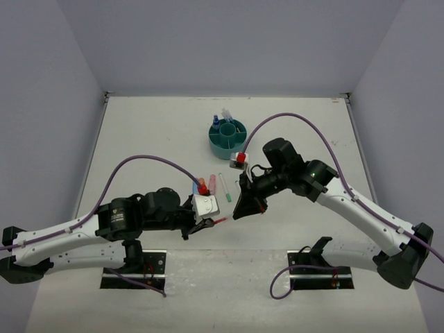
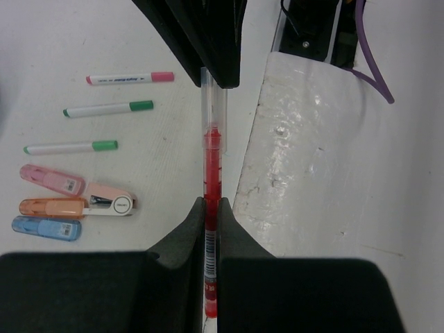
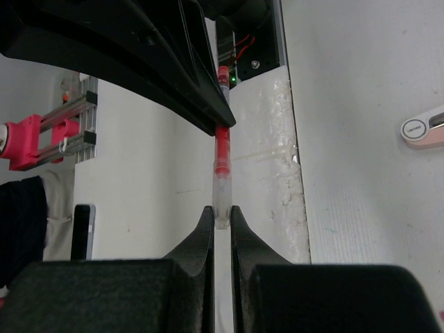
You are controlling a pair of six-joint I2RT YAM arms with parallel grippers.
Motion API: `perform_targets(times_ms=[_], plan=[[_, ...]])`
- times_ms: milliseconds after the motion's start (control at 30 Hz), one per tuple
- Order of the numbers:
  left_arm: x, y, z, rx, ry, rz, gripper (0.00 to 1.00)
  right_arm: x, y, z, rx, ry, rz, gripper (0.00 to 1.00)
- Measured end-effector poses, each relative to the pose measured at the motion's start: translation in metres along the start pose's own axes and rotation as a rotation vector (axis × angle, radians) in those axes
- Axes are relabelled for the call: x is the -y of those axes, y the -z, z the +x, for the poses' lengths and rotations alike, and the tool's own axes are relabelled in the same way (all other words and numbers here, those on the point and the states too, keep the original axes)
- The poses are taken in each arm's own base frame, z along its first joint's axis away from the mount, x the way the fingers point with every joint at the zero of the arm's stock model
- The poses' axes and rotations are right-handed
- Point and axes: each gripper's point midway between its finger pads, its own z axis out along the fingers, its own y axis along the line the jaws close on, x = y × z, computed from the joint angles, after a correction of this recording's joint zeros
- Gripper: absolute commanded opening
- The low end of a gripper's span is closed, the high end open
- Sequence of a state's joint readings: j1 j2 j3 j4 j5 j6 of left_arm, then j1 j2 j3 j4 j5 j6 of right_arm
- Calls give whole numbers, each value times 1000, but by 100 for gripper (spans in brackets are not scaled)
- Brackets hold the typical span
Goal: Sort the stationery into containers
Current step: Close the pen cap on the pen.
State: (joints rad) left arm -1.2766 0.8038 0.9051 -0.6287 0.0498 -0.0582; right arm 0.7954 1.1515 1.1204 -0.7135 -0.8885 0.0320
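Left wrist view: red pen [image 2: 213, 166], barrel tight in left gripper [image 2: 211, 206], clear end tight in right gripper [image 3: 222, 212].

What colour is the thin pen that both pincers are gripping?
The thin plastic pen is red with a clear end; clearest in the left wrist view.

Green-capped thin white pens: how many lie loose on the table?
2, both in the left wrist view: one green-capped pen next to the pink-capped pen, the other green-capped pen nearer the stubby pink marker. Others may be hidden.
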Motion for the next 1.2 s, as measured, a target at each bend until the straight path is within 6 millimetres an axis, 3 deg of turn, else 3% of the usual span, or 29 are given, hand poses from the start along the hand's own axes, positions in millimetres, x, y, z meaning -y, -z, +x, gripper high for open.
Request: perform_targets(times_ms=[267,400,633,833,867,967,1000,1033,1067,1200], plan=[[0,2,5,-14,1,1,0,0,-6,0,-26,-10,-19,20],[0,0,-8,39,-1,0,0,-2,-7,-1,-24,4,-25,22],[0,0,-18,78,-3,0,0,-3,-4,-5,-2,28,0,44],[0,2,-24,106,-4,0,0,-6,1,-10,27,56,16,52],[0,2,-24,107,-4,-1,0,-6,1,-11,30,60,17,56],[0,2,-24,108,-4,-2,0,-6,3,-11,36,65,24,76],[0,2,-25,109,-4,-3,0,-6,3,-12,37,68,27,88],[0,3,-25,112,-4,-4,0,-5,3,-12,39,68,34,90],[-1,4,-26,117,-4,-5,0,-5,4,-12,43,73,41,99],[-1,10,-30,142,-5,-10,0,-6,11,-14,68,84,58,99]])
